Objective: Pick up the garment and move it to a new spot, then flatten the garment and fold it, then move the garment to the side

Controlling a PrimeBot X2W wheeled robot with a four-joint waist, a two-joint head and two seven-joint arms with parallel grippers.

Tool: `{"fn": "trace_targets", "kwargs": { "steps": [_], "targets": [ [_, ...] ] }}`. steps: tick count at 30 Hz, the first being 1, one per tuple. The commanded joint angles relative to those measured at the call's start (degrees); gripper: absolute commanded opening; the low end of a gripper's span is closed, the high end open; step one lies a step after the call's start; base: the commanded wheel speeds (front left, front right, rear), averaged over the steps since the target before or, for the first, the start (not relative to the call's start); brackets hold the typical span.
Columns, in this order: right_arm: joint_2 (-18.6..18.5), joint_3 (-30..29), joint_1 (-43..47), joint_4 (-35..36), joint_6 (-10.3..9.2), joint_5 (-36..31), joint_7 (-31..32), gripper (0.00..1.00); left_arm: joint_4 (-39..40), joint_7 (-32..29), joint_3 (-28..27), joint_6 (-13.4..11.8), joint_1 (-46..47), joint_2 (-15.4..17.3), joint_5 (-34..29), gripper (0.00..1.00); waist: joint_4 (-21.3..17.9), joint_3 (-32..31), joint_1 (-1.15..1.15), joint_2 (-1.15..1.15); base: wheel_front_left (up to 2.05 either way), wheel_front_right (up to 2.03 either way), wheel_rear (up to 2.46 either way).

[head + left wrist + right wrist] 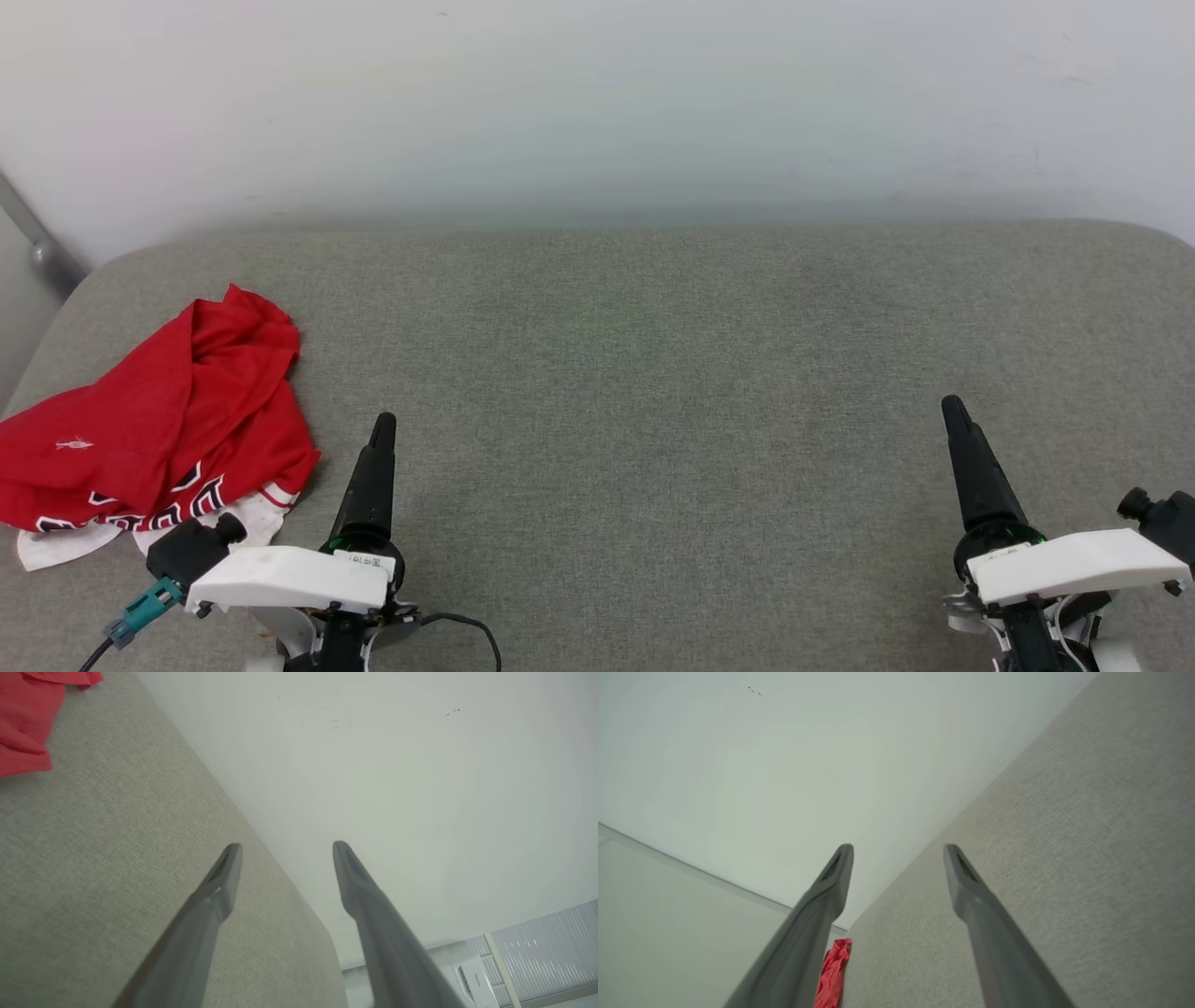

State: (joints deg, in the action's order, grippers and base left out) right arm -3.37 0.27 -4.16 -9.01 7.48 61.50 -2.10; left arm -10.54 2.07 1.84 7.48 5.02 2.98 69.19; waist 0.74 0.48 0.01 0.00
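Left claw is hanging open over the near-left part of the grey table, fingers apart, nothing between them, tips pointing away from me. Right claw is doing the same at the near right, jaws wide and empty. I am seeing the garment lying as a crumpled red heap at the table's left edge, with a white sleeve and part of the black lettering showing along its near side. It is sitting just to the left of the left claw, roughly level with the fingers. The right claw is well apart from it, across the table. The heap is showing no clean long axis: broad near me, narrowing to a peak on the far side. I am judging the pick as the left arm's job, swinging leftward.
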Motion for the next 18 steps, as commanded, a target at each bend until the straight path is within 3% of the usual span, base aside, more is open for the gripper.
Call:
{"fn": "trace_targets", "kwargs": {
  "steps": [1,18],
  "targets": [
    [-0.5,0.4,-1.4,0.6,0.01,-3.3,-0.7,1.0,1.0,0.7,0.2,0.0,1.4,0.2,-2.8,1.0,0.0,0.0,0.0,0.0,0.0,0.0,0.0],
    [-0.2,0.0,-1.3,-1.0,0.02,-25.5,-2.8,1.0,1.1,3.9,0.6,0.0,1.0,0.6,-23.0,1.0,0.4,-0.2,0.0,0.0,0.0,0.0,0.0]
  ]
}}
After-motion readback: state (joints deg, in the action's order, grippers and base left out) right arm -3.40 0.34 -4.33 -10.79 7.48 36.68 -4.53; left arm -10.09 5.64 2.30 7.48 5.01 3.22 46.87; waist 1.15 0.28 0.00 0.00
